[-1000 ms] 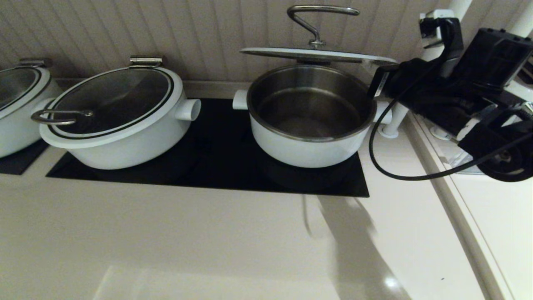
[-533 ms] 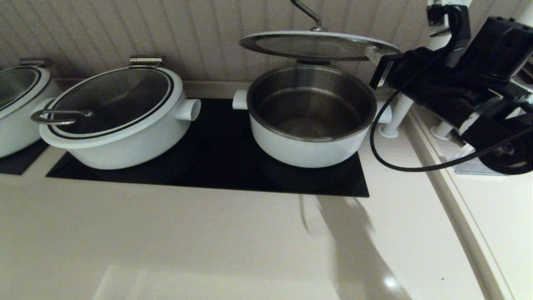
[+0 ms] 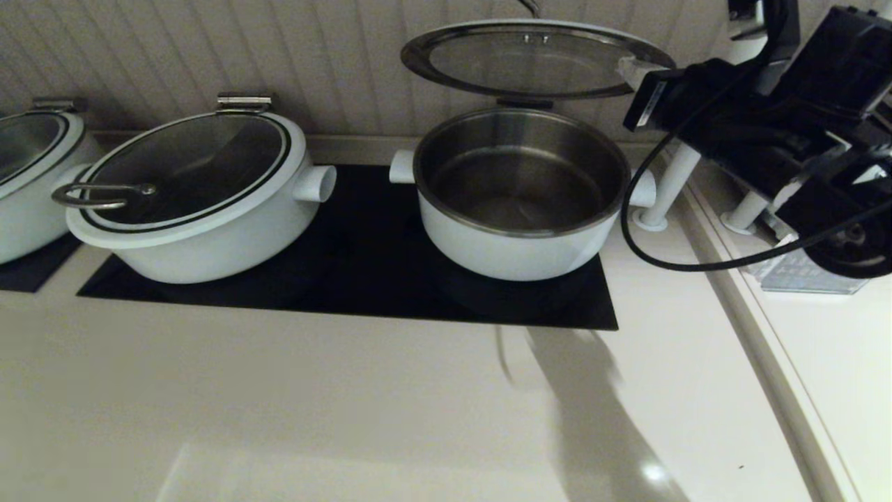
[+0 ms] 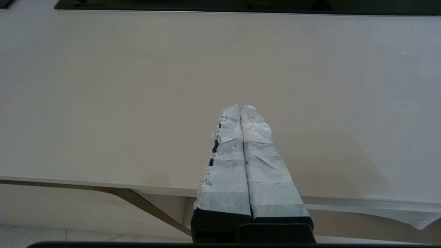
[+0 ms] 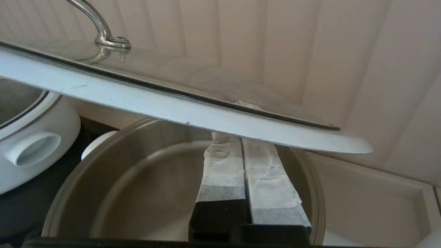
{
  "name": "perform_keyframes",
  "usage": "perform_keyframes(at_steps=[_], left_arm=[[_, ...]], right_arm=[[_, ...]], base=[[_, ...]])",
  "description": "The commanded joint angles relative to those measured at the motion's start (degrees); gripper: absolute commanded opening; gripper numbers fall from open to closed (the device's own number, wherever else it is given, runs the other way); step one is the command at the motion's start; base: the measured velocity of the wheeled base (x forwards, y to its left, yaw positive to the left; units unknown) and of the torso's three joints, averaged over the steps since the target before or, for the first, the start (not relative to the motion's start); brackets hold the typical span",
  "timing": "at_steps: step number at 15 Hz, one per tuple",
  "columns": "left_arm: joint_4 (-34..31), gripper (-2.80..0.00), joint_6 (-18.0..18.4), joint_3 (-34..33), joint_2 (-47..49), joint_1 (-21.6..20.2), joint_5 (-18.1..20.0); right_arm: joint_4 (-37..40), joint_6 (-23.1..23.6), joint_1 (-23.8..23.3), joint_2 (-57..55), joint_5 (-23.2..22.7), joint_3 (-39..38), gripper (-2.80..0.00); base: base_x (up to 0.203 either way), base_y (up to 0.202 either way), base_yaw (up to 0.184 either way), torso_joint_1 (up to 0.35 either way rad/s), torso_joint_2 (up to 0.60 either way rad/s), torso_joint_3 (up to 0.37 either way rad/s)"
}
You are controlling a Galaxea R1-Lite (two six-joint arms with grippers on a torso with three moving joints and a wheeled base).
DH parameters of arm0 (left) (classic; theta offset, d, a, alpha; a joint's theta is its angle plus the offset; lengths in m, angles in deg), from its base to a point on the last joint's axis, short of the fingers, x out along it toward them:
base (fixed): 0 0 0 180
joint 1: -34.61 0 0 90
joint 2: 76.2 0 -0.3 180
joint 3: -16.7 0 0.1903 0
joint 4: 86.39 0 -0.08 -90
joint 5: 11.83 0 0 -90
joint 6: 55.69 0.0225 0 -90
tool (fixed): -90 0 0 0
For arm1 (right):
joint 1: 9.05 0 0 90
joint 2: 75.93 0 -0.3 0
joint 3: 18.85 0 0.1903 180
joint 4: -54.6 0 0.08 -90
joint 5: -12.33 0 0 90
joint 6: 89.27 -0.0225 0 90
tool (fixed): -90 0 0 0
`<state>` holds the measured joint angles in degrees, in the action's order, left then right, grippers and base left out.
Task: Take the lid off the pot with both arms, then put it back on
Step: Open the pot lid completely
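Note:
The glass lid [image 3: 529,59] with a white rim is held up above the open white pot [image 3: 516,247] and tilted, so its underside faces me. Its steel handle [image 5: 103,34] shows in the right wrist view. My right gripper [image 3: 631,70] is shut, and its fingertips sit under the lid's right rim [image 5: 172,103] and bear it from below. In the right wrist view the gripper [image 5: 241,137] is above the pot's steel inside [image 5: 137,179]. My left gripper [image 4: 240,107] is shut and empty, low over the counter's front edge.
A wider white pot [image 3: 209,237] with its own lid stands to the left on the black cooktop [image 3: 369,279]. Another pot [image 3: 28,209] is at the far left. White posts [image 3: 662,202] stand to the right of the open pot, and a ribbed wall stands close behind the lid.
My right arm has moved up, and the lid has risen and tilted with its front edge higher. Its handle has left the top of the head view. The pot has not moved.

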<state>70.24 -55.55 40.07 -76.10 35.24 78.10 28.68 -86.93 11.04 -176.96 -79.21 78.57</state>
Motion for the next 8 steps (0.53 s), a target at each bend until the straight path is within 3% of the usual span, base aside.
perform_keyframes(at_steps=[1,8], left_arm=[[0.09,-2.8,-0.05,0.0,-0.1,-0.01,-0.01],[0.0,-2.8,0.04,0.0,-0.1,-0.01,-0.01]], right_arm=[[-0.37,0.03,0.04,-0.05,-0.04,0.83,-2.8],[-0.46,0.03,0.04,-0.02,-0.04,2.79,-2.8]], base=[[0.0,0.0,0.0,0.0,0.0,0.0],[0.0,0.0,0.0,0.0,0.0,0.0]])
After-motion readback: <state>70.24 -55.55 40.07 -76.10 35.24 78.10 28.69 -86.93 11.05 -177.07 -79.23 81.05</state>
